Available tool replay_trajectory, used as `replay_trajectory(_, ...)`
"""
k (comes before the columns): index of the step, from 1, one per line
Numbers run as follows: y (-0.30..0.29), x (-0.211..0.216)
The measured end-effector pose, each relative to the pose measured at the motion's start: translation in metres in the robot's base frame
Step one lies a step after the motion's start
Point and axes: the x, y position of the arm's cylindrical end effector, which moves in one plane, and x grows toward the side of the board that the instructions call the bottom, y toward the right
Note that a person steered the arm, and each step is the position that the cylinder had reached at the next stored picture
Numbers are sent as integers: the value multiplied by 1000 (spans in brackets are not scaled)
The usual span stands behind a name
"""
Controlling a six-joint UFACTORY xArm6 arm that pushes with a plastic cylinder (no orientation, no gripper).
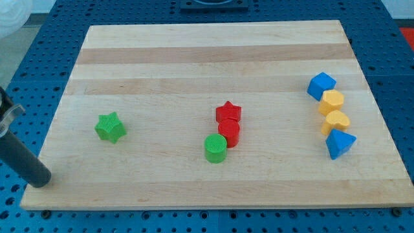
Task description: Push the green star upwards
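Observation:
The green star (110,127) lies on the left part of the wooden board (213,52). My rod comes in from the view's left edge and slants down to the right. My tip (41,180) rests at the board's bottom left corner. It is well below and to the left of the green star and does not touch it.
A red star (228,111), a red cylinder (229,132) and a green cylinder (215,148) cluster at the middle. At the right a blue block (321,85), two yellow blocks (332,101) (336,121) and a blue triangular block (339,143) form a column.

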Motion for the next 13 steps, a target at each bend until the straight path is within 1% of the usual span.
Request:
replay_trajectory(1,50,0)
replay_trajectory(2,71,-1)
replay_trajectory(3,71,-1)
replay_trajectory(5,73,-76)
replay_trajectory(7,110,-76)
replay_trajectory(8,110,-88)
replay_trajectory(10,110,-190)
replay_trajectory(11,110,-230)
replay_trajectory(12,110,-262)
replay_trajectory(13,110,-278)
